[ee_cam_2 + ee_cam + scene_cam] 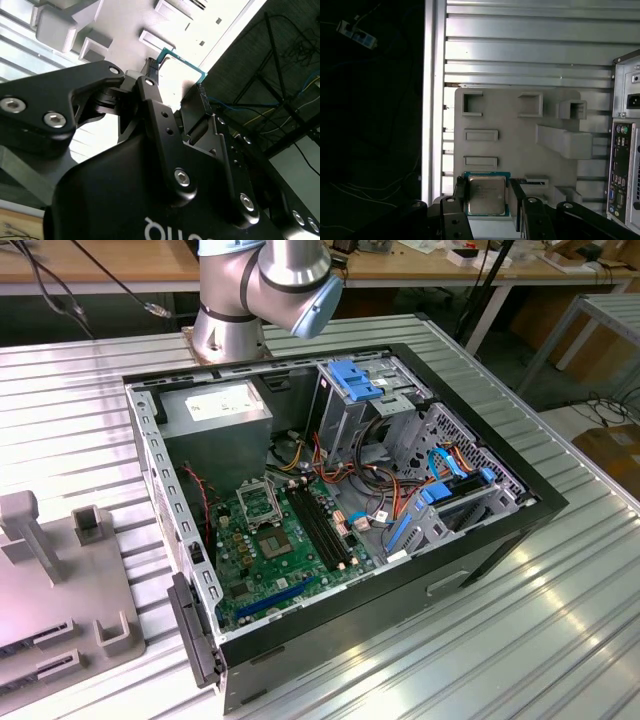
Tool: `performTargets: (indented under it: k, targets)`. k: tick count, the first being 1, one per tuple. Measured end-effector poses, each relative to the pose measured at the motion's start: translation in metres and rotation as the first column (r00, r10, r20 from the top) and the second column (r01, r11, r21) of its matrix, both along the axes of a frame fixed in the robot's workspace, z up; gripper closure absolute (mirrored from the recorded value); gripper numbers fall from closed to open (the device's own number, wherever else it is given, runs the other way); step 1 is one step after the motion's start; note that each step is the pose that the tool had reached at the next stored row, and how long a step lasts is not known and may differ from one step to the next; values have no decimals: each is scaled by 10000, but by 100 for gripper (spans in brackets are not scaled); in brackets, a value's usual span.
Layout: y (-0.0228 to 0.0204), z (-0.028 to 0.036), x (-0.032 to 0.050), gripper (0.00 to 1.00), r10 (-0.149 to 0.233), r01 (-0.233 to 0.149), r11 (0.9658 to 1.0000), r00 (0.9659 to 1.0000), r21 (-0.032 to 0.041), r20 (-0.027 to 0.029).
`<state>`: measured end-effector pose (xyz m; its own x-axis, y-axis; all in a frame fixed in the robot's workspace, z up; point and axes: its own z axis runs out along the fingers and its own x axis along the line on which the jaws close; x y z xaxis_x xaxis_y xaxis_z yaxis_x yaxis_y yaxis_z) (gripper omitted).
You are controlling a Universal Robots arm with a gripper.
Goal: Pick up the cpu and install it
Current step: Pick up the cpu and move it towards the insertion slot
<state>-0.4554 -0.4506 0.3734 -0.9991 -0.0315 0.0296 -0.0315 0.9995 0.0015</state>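
Observation:
The cpu [486,195], a small square chip with a dull silver top and a green rim, sits between my gripper [488,197] fingers over the grey parts holder [520,145]. Both black fingers [461,192] press against its opposite edges, so the gripper is shut on it. In the second wrist view the cpu [177,70] shows as a bright plate with a teal edge between the fingertips [150,67]. I cannot tell whether it rests on the holder or is raised off it. The open computer case [500,530] holds the green motherboard [290,560] and its metal-framed socket [262,502].
The grey holder [60,580] stands at the exterior view's left, beside the case, with raised blocks and slots on it. The arm's base [230,325] rises behind the case. Inside the case are cables, blue drive brackets [355,380] and black memory slots [325,530]. The case's rear panel [625,160] shows beside the holder.

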Motion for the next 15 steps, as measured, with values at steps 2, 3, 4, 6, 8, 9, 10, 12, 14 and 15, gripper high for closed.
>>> performTargets:
  k: [2, 3, 4, 6, 8, 9, 10, 12, 14, 15]
  targets:
    - [0, 20, 1, 56, 0, 0, 10000, 10000, 1, 1]
    - [0, 31, 2, 56, 0, 0, 10000, 10000, 1, 1]
    - [0, 46, 3, 56, 0, 0, 10000, 10000, 0, 0]
    - [0, 70, 4, 56, 0, 0, 10000, 10000, 0, 0]
    - [0, 95, 6, 56, 0, 0, 10000, 10000, 1, 1]
    - [0, 106, 6, 56, 0, 0, 10000, 10000, 0, 0]
    - [0, 121, 7, 56, 0, 0, 10000, 10000, 0, 1]
    - [0, 139, 9, 56, 0, 0, 10000, 10000, 0, 0]
    - [0, 142, 10, 56, 0, 0, 10000, 10000, 2, 2]
    - [0, 142, 10, 56, 0, 0, 10000, 10000, 1, 2]
